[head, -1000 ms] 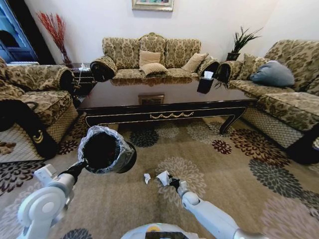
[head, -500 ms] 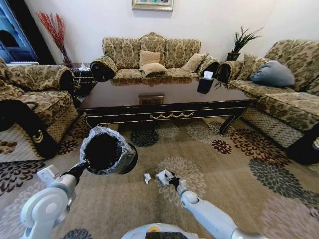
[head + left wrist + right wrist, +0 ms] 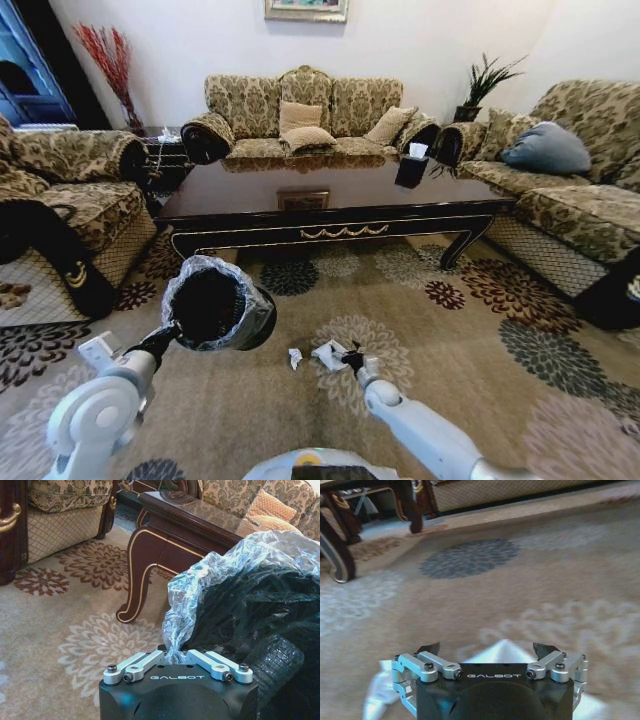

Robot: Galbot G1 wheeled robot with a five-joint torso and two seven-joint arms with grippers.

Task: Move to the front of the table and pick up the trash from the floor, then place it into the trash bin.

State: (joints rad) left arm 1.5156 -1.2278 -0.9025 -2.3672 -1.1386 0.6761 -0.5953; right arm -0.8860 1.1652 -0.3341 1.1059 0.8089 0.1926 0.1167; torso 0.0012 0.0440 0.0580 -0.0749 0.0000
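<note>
My left gripper (image 3: 168, 337) is shut on the rim of the trash bin (image 3: 215, 303), a black bin with a translucent bag, and holds it tilted above the carpet. Up close the left gripper (image 3: 175, 656) pinches the bag's edge of the trash bin (image 3: 250, 610). A white folded tissue (image 3: 327, 353) lies on the carpet in front of the table (image 3: 330, 205). My right gripper (image 3: 351, 358) sits low, right at it. The wrist view has the right gripper (image 3: 487, 650) open, its fingers on either side of the tissue (image 3: 500, 652). A small crumpled paper (image 3: 294, 357) lies just left of it.
Sofas (image 3: 300, 120) surround the table on three sides, one close on the left (image 3: 70, 200) and one on the right (image 3: 570, 190). A small black tissue box (image 3: 411, 168) stands on the tabletop. The table's curved leg (image 3: 142, 575) rises near the bin. Open carpet lies to the right.
The left arm has carried the bin a little to the right. The right gripper has shifted slightly at the tissue, staying low over it.
</note>
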